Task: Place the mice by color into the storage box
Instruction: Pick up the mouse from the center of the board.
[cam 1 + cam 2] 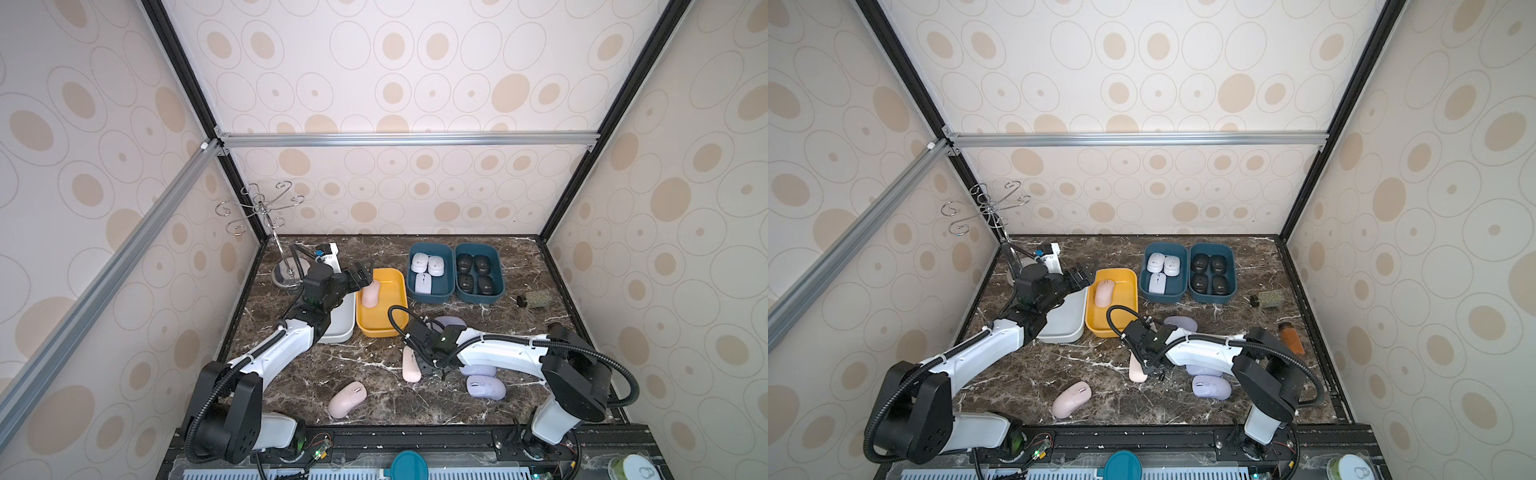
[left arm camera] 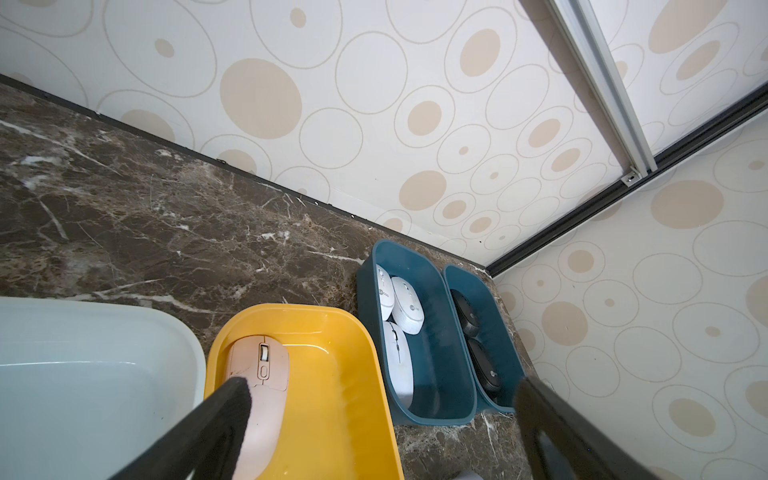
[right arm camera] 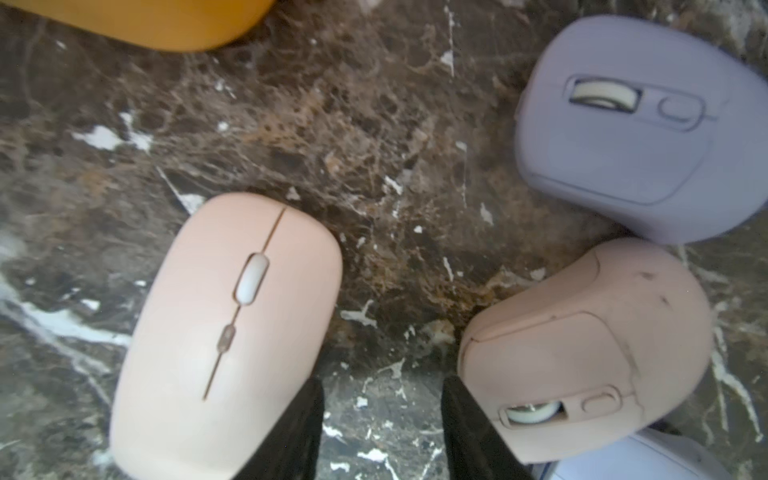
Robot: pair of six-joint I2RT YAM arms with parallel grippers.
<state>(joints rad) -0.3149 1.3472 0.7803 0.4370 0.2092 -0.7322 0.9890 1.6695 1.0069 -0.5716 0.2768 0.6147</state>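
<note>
Top views first. The yellow bin has one pink mouse lying in its far-left part. The left gripper hangs just over that spot, jaws spread wide with nothing in them. Right of the yellow bin sits the teal bin of white mice, then the teal bin of black mice further right. A pale grey bin is just beside its left wall. On the near side of the yellow bin, the right gripper is low over the marble beside a slim pink mouse. A lavender mouse lies off the bin's near-right corner.

Left wrist view: the fingers are far apart. One overlaps the pink mouse in the yellow bin, and honestly I can't tell if it's touching.

Right wrist view: the fingers are parted with bare marble between them, gripping nothing. The slim pink mouse is just beside one finger and a chunky pink mouse just beside the other. The lavender mouse lies next to the chunky one, on the side toward the yellow bin.
</note>
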